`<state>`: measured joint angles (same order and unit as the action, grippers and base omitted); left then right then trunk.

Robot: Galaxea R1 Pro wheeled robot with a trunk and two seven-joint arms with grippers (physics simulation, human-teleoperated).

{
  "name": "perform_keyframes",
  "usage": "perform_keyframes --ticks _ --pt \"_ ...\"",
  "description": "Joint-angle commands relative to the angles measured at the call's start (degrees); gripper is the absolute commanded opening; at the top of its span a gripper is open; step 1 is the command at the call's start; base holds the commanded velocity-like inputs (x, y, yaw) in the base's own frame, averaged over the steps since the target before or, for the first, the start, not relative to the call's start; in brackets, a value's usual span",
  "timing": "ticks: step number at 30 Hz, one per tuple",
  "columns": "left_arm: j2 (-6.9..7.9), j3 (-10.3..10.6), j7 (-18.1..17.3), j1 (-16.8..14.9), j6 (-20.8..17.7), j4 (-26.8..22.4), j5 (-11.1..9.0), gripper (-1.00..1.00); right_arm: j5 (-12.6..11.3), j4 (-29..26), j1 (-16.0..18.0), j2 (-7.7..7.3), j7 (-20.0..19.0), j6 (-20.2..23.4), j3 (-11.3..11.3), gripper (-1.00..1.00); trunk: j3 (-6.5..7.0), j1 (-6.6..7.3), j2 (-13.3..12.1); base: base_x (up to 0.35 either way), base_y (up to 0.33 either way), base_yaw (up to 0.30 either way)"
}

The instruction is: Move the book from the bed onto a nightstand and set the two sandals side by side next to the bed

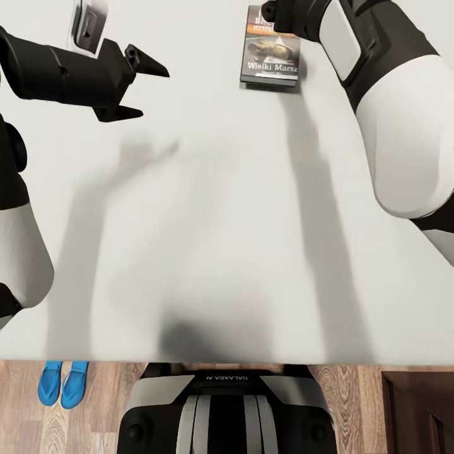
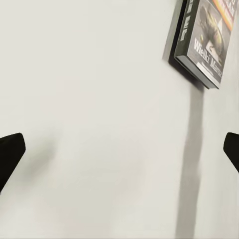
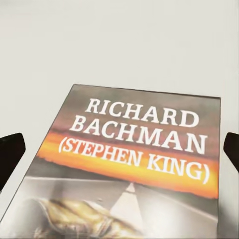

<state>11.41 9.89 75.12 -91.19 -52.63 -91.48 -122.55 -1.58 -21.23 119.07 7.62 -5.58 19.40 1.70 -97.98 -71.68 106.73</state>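
Observation:
The book [image 1: 270, 60] lies flat on the bed [image 1: 227, 221], far right of centre, its dark cover with the orange band facing up. My right gripper [image 3: 119, 149] hovers open just over the book [image 3: 134, 169], one dark fingertip [image 3: 11, 152] on each side of the cover. To the left, my left gripper [image 1: 142, 91] is open above bare mattress and holds nothing; the book [image 2: 204, 40] lies off to one side of it. The two sandals [image 1: 63, 383], bright blue, lie side by side on the wooden floor at the bed's near edge, left.
A grey flat piece at the far left is part of my left arm. A dark-brown cabinet corner [image 1: 419, 410] shows on the floor at lower right; I cannot tell whether it is the nightstand. My base [image 1: 224, 410] stands against the bed's edge.

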Motion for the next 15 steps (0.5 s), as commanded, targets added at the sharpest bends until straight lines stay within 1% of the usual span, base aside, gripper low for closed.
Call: perform_keyframes --ticks 1,7,9,10,11,15 --pt "0.02 0.0 0.55 -0.05 -0.39 -0.08 -0.46 1.0 -0.09 -0.18 0.01 0.0 -0.12 0.3 0.17 1.0 -0.02 -0.01 0.01 0.075 0.003 0.0" --pt "0.02 -0.03 0.5 -0.04 -0.35 -0.15 -0.48 1.0 0.72 -0.75 -0.09 0.14 0.17 0.29 0.08 1.0 -0.02 -0.01 0.01 0.047 0.002 0.0" --pt "0.02 -0.04 0.5 -0.04 -0.33 -0.16 -0.49 1.0 1.69 -1.3 -0.21 0.29 0.72 0.29 -0.02 1.0 -0.02 -0.01 0.01 0.022 0.001 0.0" --pt "0.27 -0.22 0.21 0.05 0.01 0.17 -0.82 1.0 1.84 -1.62 0.13 0.62 1.04 0.53 -0.29 1.0 -0.02 -0.01 0.01 0.0 0.0 0.0" --pt "0.27 -0.22 0.21 0.05 0.23 0.49 -0.92 1.0 1.79 -1.94 0.46 0.95 1.24 0.55 -0.27 1.0 -0.02 -0.01 0.01 0.0 0.0 0.0" --pt "0.27 -0.22 0.2 0.05 0.22 0.79 -0.92 1.0 1.74 -2.6 0.77 0.96 1.23 0.57 -0.26 1.0 -0.02 -0.01 0.01 0.0 0.0 0.0"
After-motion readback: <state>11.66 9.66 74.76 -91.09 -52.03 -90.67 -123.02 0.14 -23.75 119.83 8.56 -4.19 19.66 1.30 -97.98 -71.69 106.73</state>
